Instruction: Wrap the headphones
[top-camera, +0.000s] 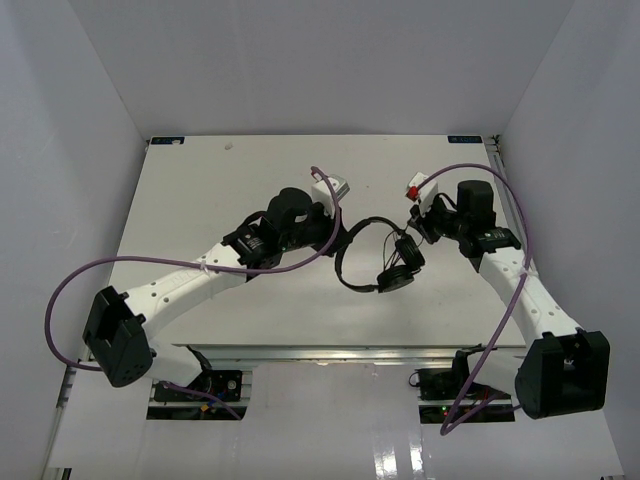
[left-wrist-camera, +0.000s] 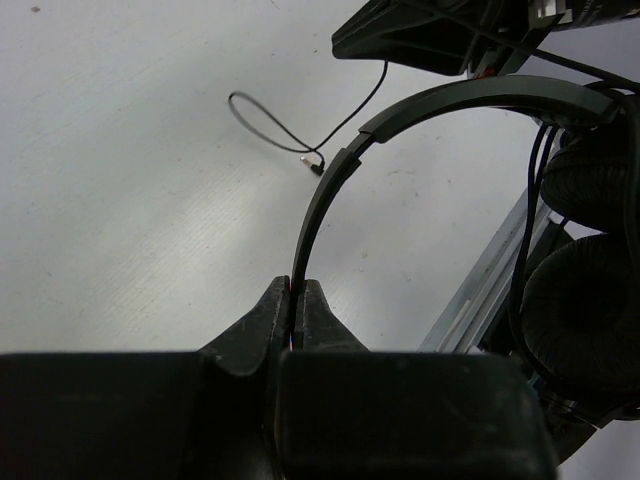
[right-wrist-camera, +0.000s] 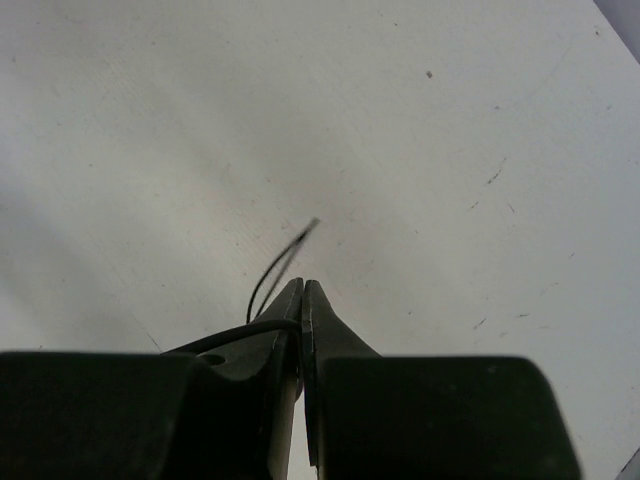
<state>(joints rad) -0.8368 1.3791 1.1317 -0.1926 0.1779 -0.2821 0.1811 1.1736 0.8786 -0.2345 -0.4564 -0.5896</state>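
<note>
The black headphones (top-camera: 372, 262) hang between my two arms just above the table's middle, the two round earcups (top-camera: 398, 268) together at the right end. My left gripper (top-camera: 338, 238) is shut on the thin headband (left-wrist-camera: 330, 185), which arcs up and right to the earcups (left-wrist-camera: 585, 300). The thin black cable (left-wrist-camera: 262, 128) hangs in the air and ends in a small plug (left-wrist-camera: 316, 166). My right gripper (top-camera: 415, 222) is shut on the cable (right-wrist-camera: 250, 328), and a short loop of it sticks out past the tips (right-wrist-camera: 302, 290).
Thick purple robot cables (top-camera: 315, 255) loop over both arms. White walls close in the table (top-camera: 200, 200) on three sides. A metal rail (top-camera: 330, 352) runs along the near edge and also shows in the left wrist view (left-wrist-camera: 482, 285).
</note>
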